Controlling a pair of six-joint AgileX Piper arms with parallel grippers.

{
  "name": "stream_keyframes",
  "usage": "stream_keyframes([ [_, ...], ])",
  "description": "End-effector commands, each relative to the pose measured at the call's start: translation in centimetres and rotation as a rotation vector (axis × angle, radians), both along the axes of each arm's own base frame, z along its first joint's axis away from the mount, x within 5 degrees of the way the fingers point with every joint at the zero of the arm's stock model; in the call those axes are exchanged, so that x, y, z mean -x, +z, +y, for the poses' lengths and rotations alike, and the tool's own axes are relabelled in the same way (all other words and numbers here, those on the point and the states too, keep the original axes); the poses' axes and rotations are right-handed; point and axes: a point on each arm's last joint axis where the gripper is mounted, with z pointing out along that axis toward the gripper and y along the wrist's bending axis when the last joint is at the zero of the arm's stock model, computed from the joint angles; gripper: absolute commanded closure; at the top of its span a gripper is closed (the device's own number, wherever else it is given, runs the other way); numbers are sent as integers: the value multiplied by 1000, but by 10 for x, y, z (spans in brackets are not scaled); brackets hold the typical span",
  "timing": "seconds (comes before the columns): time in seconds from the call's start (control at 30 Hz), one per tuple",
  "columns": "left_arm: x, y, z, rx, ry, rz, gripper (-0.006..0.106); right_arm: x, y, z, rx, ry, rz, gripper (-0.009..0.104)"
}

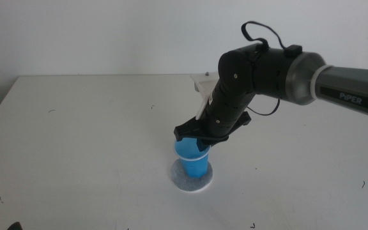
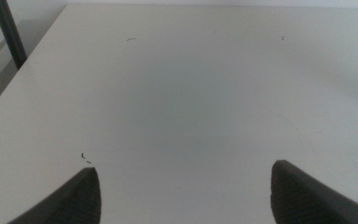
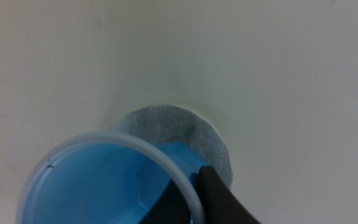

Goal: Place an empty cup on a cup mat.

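1. White wall behind, white table (image 1: 75, 128) below: nothing on the surface competes with the two things I care about, so placement is easy to judge from the middle view.
2. My right hand (image 1: 200, 135) reaches in from the table's right edge and angles down toward the near-middle of the table, where it has the cup (image 1: 192, 160) pinched at the rim.
3. From the right wrist view I see one dark jaw against the rim's outside. The other jaw shows inside the cup, so I judge the hand closed on the cup wall.
4. A rim grip makes sense here: it leaves the base free to land flat.
5. The cup is upright, or very nearly so, and its blue inside shows nothing in it but the jaw.
6. The cup mat (image 1: 192, 179) lies directly under the cup. In the middle view the base appears to sit on it, roughly centred, with a pale ring of mat showing all round.
7. I cannot tell for certain whether the base is fully down or just above the felt.
8. I judge the task nearly done; what remains is letting go without tipping the cup.
9. My left hand (image 2: 182, 193) waits over bare table near the front-left corner, jaws spread wide and holding nothing.
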Motion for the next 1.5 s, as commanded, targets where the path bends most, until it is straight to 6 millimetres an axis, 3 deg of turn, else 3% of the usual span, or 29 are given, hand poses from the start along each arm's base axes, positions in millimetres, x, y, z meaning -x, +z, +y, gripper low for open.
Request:
stream_keyframes([
  [0.0, -1, 8, 0, 15, 0, -75, -5, 0, 25, 3, -58, 21, -77, 96],
  [0.3, -1, 8, 0, 15, 0, -75, -5, -2, 13, 4, -43, 24, -45, 96],
  [0.33, -1, 8, 0, 15, 0, -75, -5, -1, 13, 4, -42, 24, -45, 85],
  [0.63, -1, 8, 0, 15, 0, -75, -5, -1, 28, 4, -43, 31, -40, 39],
  [0.8, -1, 8, 0, 15, 0, -75, -5, 1, 62, -5, -69, 29, -94, 23],
  [0.97, -1, 8, 0, 15, 0, -75, -5, 6, 121, -31, -108, 26, -197, 22],
  [1.13, -1, 8, 0, 15, 0, -75, -5, 25, 172, -60, -114, 10, -305, 22],
  [1.3, -1, 8, 0, 15, 0, -75, -5, 52, 210, -106, -94, -45, -342, 22],
  [1.47, -1, 8, 0, 15, 0, -75, -5, 87, 222, -156, -109, -158, -410, 22],
])
